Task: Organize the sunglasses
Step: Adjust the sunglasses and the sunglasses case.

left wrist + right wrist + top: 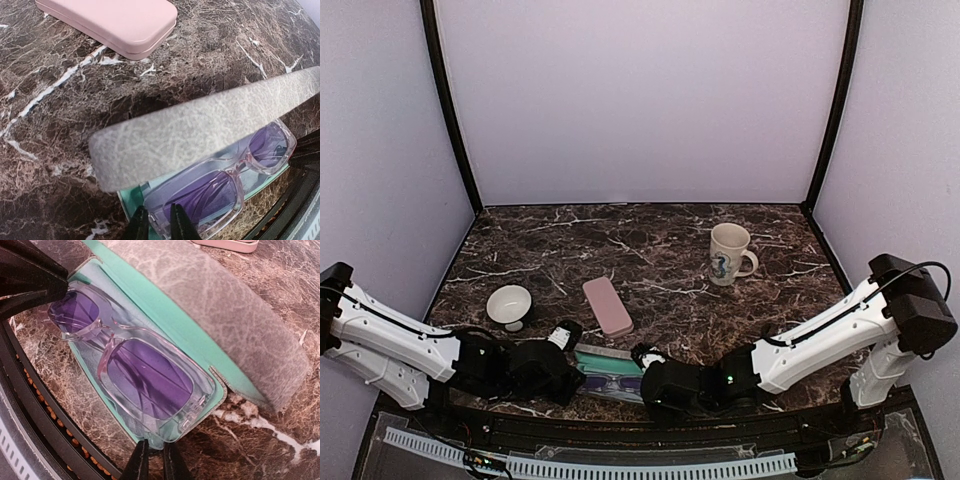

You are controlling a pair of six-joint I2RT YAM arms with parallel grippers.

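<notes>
1. Table point(650, 235): dark marble top with white veins. It carries every item below.
2. Grey case point(200, 125): stands open at the near edge, between the two arms. The textured grey lid is raised on the far side. The lining is teal.
3. Pink case point(607, 305): oblong, lid closed, lies flat just beyond the grey case. Contents cannot be seen.
4. Mug point(728, 253): cream, upright, right of centre, handle toward the right. It bears a blue mark too small to read.
5. Bowl point(509, 304): white, upright, left of the pink case.
6. Sunglasses point(150, 375): one pair, chunky translucent pale-pink frame, purple lenses. It lies lenses-up on the teal lining inside the grey case.
7. Left gripper point(159, 227): jaws nearly together, set at one end of the frame. Whether they pinch it cannot be told.
8. Right gripper point(154, 462): jaws nearly together, at the opposite end by the lining's edge. Whether they grip anything cannot be told.
</notes>
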